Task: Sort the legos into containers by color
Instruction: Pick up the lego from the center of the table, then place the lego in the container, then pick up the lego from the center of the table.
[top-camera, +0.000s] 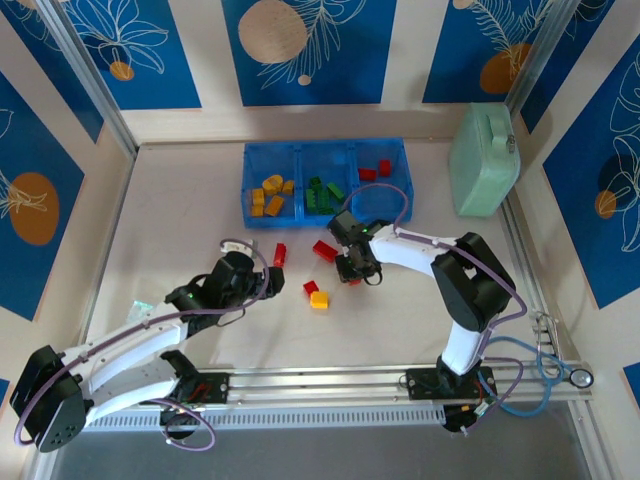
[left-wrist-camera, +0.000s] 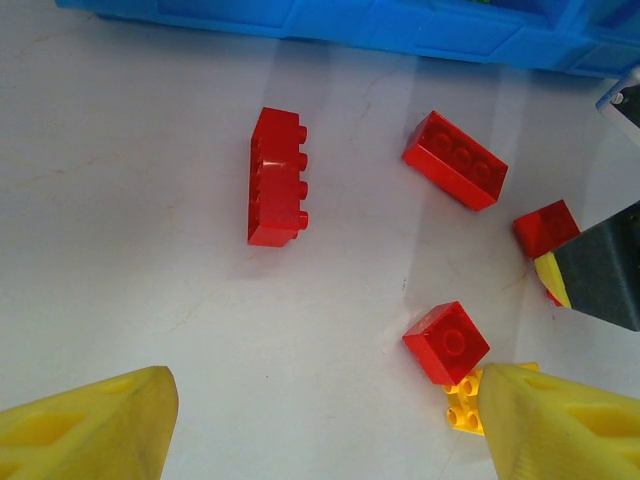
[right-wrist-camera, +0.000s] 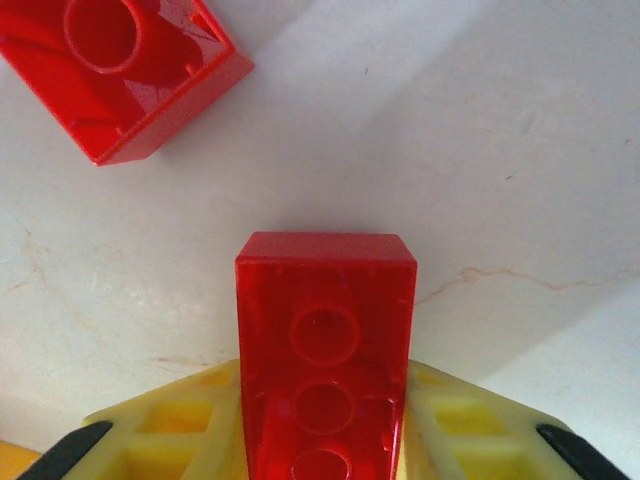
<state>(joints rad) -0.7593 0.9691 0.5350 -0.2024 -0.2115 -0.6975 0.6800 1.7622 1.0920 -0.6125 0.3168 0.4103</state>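
A red lego brick (right-wrist-camera: 325, 300) sits clamped in the right pincer (right-wrist-camera: 325, 420); a second red brick (right-wrist-camera: 120, 70) lies just beyond its tips. Farther ahead, the blue tray (top-camera: 330, 160) holds yellow-orange bricks (top-camera: 272, 195), green bricks (top-camera: 320, 192) and red bricks (top-camera: 378, 170) in separate compartments.

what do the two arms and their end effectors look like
The left arm and right arm are white tubes with black joints and bases, with thin purple cables looping alongside. The left end effector and right end effector each have two yellow plastic fingers moulded with hollow ribbed cells.
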